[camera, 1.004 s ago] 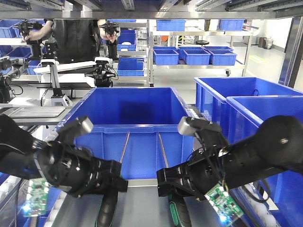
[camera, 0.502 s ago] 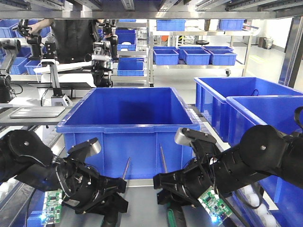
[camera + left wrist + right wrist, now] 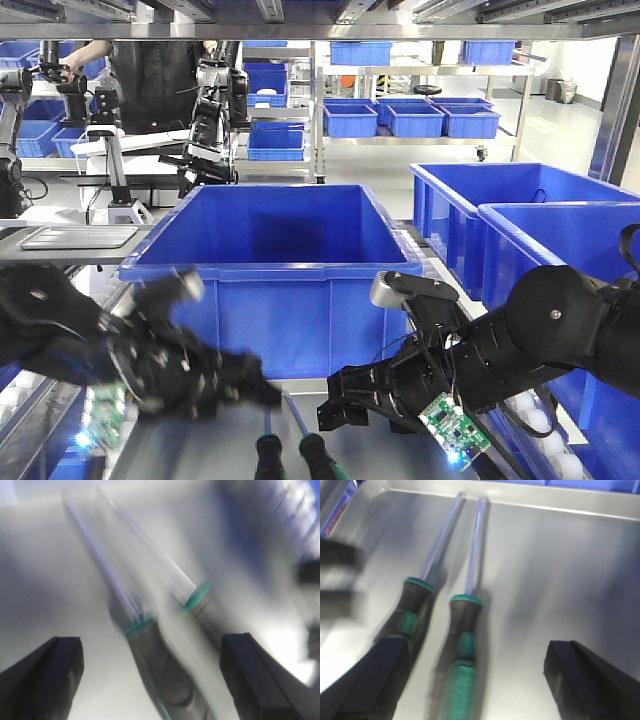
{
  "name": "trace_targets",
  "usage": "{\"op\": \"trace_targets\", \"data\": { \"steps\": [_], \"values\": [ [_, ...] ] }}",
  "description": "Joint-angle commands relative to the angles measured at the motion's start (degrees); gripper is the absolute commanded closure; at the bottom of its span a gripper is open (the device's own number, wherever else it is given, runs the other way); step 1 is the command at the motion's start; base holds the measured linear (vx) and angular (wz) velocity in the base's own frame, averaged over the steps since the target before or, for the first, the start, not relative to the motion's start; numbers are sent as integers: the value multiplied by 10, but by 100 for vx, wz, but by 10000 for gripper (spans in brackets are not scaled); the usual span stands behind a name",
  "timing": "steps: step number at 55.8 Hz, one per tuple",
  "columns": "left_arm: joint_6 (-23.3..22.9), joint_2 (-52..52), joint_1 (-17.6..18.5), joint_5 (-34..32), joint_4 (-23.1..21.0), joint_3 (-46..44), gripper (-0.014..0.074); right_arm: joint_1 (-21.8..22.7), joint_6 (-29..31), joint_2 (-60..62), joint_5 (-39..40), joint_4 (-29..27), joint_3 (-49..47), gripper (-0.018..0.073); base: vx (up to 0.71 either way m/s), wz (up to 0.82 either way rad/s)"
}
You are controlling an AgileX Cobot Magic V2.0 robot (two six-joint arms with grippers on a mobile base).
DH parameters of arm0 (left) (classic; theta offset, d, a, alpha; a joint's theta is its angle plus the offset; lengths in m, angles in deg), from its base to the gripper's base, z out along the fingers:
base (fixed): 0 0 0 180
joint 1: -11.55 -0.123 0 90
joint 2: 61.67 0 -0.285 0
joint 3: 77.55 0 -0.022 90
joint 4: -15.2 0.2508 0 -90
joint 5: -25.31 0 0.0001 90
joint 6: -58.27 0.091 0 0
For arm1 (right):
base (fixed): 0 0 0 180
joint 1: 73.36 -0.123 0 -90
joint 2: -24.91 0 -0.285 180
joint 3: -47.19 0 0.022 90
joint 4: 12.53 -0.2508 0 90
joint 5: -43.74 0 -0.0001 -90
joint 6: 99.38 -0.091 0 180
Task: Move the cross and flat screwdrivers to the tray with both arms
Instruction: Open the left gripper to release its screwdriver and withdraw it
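Two screwdrivers with black-and-green handles lie side by side on the silver tray (image 3: 560, 555), shafts pointing away from me. In the right wrist view the left one (image 3: 410, 615) and the right one (image 3: 462, 650) show clearly; the right one's tip looks flat. My right gripper (image 3: 475, 680) is open, its fingers either side of the right handle and not touching it. In the blurred left wrist view my left gripper (image 3: 150, 680) is open around one handle (image 3: 162, 675), with the other handle (image 3: 212, 617) beside it. In the front view both handles (image 3: 290, 455) lie on the tray (image 3: 160, 450) between the left gripper (image 3: 245, 385) and right gripper (image 3: 340, 410).
A large blue bin (image 3: 270, 260) stands right behind the tray. More blue bins (image 3: 520, 200) stand to the right. A person and other robot arms (image 3: 210, 110) are at the back left, with shelving and crates behind.
The screwdrivers, held with shafts raised against the blue bin before, now lie flat on the tray. Both grippers have opened and let go. The left arm is moving, blurred.
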Motion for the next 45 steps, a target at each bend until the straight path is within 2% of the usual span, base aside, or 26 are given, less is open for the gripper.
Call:
{"op": "trace_targets", "data": {
  "steps": [1,7,16,38,41,45],
  "values": [
    [21,-68,1,-60,-25,-20,-13,3,3,26,27,-14,-18,-31,0,0],
    [47,-106,1,-66,-25,-20,35,3,3,26,27,-14,-18,6,0,0],
    [47,-138,1,-66,-27,-20,104,3,3,26,27,-14,-18,56,0,0],
    [47,-137,1,-56,-23,-20,214,3,3,26,21,-14,-18,139,0,0],
    [44,-142,1,-55,-8,-17,232,3,3,26,20,-14,-18,146,0,0],
    [29,-174,1,-66,48,10,275,3,3,26,20,-14,-18,157,0,0]
  ]
}}
